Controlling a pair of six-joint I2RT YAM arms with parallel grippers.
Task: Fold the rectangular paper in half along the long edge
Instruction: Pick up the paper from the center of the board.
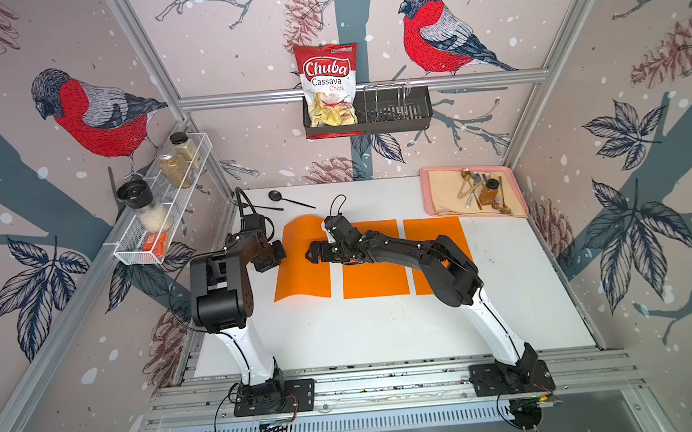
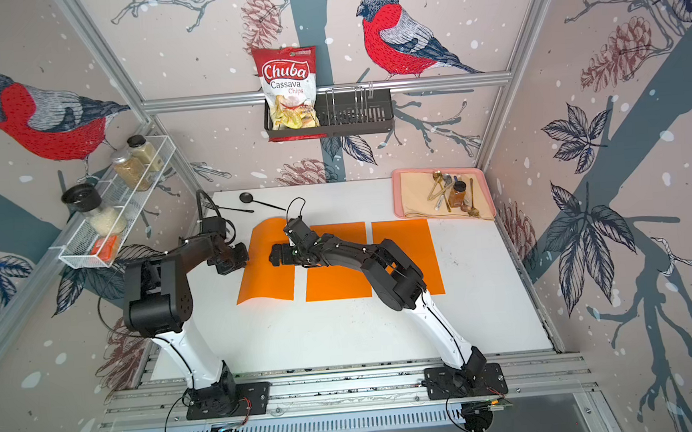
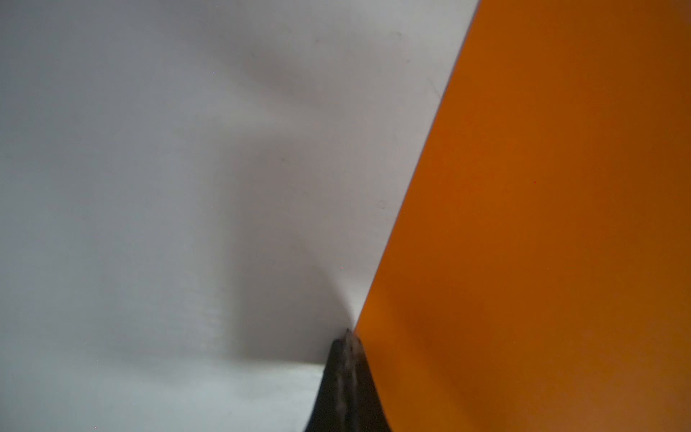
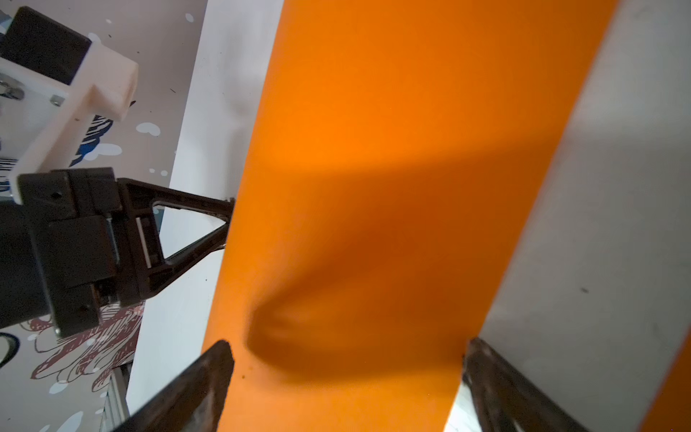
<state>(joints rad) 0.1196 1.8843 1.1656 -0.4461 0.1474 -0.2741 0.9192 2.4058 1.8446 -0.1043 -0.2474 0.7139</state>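
The only legible print is on the red-and-white snack bag (image 1: pixel 329 85) (image 2: pixel 288 88), standing at the robot's-left end of the black basket (image 1: pixel 404 115) hung on the back-wall rail; in both top views it reads "Chuba" in large white letters, "Cassava" in dark letters beneath, then "Chips" in red; a small green mark at the bag's top edge is too small to read.

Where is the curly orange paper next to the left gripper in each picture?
Top view: curly orange paper, the sheet touching the left gripper.
Top view: same sheet, same place.
Left wrist: the orange area beside the gripper tip.
Right wrist: spans between the right gripper's open fingers.
Shared landmark: left gripper at its edge.
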